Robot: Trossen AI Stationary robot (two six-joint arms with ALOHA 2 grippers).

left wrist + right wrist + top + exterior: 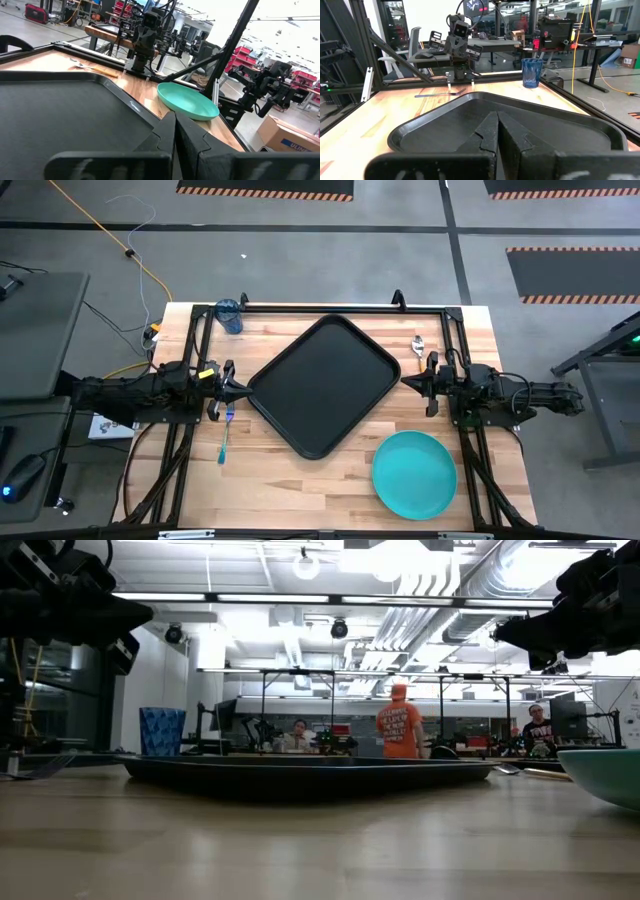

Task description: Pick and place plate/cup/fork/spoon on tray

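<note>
The black tray (320, 385) lies turned like a diamond in the table's middle. The turquoise plate (414, 473) lies at the near right. The dark-blue cup (229, 315) stands upright at the far left corner. The blue fork (225, 435) lies on the table near the left gripper. The orange-handled spoon (418, 344) lies at the far right, beyond the right gripper. My left gripper (243, 389) is shut and empty, above the table at the tray's left corner. My right gripper (405, 382) is shut and empty, at the tray's right corner.
A black frame (320, 308) runs along the table's far edge and down both sides. The cup also shows in the right wrist view (532, 72). People stand in the room beyond the table (398, 728). Bare wood lies along the near edge, left of the plate.
</note>
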